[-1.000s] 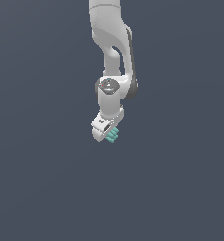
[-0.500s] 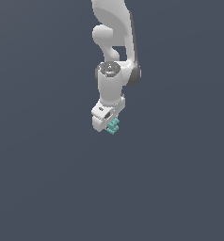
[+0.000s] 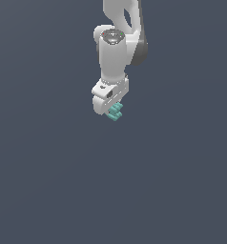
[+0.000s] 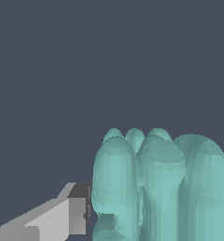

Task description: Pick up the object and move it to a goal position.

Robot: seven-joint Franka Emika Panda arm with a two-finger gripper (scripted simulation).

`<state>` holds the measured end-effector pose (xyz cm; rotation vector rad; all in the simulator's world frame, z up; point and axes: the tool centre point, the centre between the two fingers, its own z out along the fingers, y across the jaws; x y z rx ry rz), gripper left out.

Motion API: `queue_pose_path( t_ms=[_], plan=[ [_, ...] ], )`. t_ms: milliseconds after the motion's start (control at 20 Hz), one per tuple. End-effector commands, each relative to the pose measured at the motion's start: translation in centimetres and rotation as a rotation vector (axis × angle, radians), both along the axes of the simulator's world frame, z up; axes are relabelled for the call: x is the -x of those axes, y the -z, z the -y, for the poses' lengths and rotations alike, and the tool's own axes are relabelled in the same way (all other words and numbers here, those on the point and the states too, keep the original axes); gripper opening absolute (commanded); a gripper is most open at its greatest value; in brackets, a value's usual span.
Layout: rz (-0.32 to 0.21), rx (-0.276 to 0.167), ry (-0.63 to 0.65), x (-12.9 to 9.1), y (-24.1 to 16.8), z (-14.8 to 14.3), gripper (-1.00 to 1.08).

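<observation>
The object (image 3: 115,112) is a tiny teal ribbed block with short prongs, hanging in the air under the white arm in the exterior view. My gripper (image 3: 109,107) is shut on it, and its white fingers cover part of the block. In the wrist view the object (image 4: 156,188) fills the picture's lower right as rounded teal lobes. One grey fingertip (image 4: 76,214) presses against its side there; the other finger is out of that view.
A plain dark grey-blue surface (image 3: 53,181) lies all around and below the arm. No other object or marker shows in either view.
The arm has carried the teal object upward and a little toward the exterior view's right. The wrist has turned more upright. The grip on the block is unchanged.
</observation>
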<state>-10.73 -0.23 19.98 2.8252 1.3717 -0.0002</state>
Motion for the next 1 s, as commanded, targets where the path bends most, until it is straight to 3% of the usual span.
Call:
queue_pose_path(
  t_ms=[0, 500, 950],
  plan=[
    [0.000, -0.001, 0.000, 0.9, -2.1, -0.1, -1.00],
    [0.000, -0.002, 0.000, 3.1, -8.3, -0.5, -1.00],
    [0.000, -0.001, 0.001, 3.6, -10.1, -0.5, -1.00]
  ],
)
